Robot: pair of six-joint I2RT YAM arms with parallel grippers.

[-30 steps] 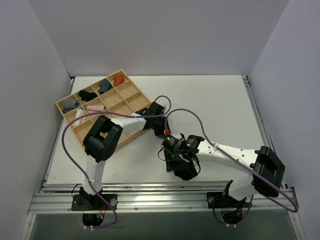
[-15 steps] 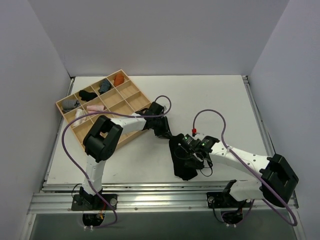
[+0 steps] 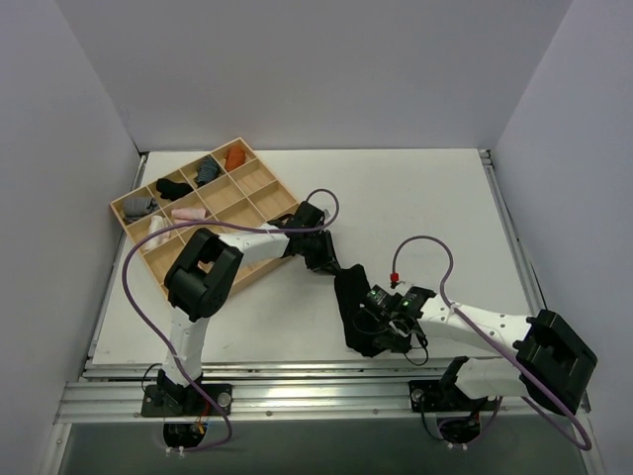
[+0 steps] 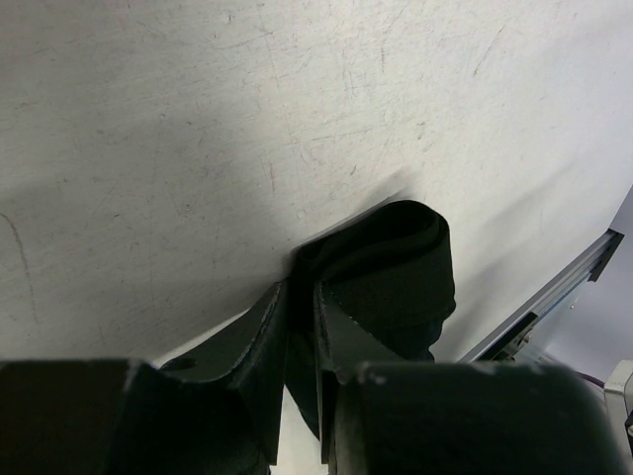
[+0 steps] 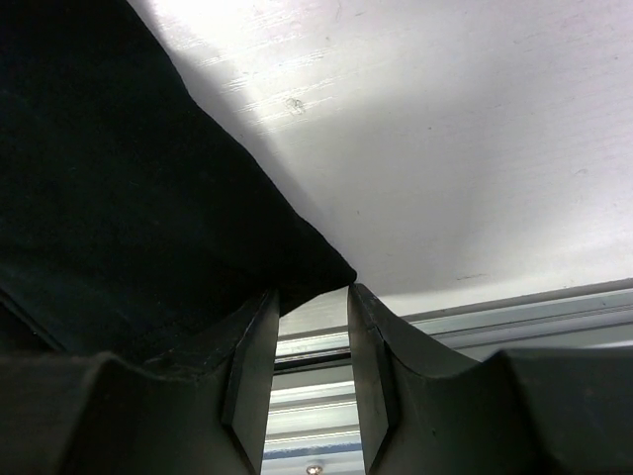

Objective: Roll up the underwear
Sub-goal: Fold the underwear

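Observation:
The underwear is a black cloth lying in a long strip on the white table, running toward the near edge. My left gripper is at its far end. In the left wrist view that gripper is shut on a fold of the underwear. My right gripper is at the strip's near right side. In the right wrist view its jaws stand apart with only the rail showing between them. A corner of the underwear lies across the fingertips.
A wooden compartment tray sits at the back left, holding small rolled bundles: orange, grey, black and pink. The metal rail runs along the near edge, just below the underwear. Purple cables loop over both arms.
My right gripper has moved right and toward the near edge, off the middle of the underwear, which now lies longer and flatter. The left gripper has kept its place and grip.

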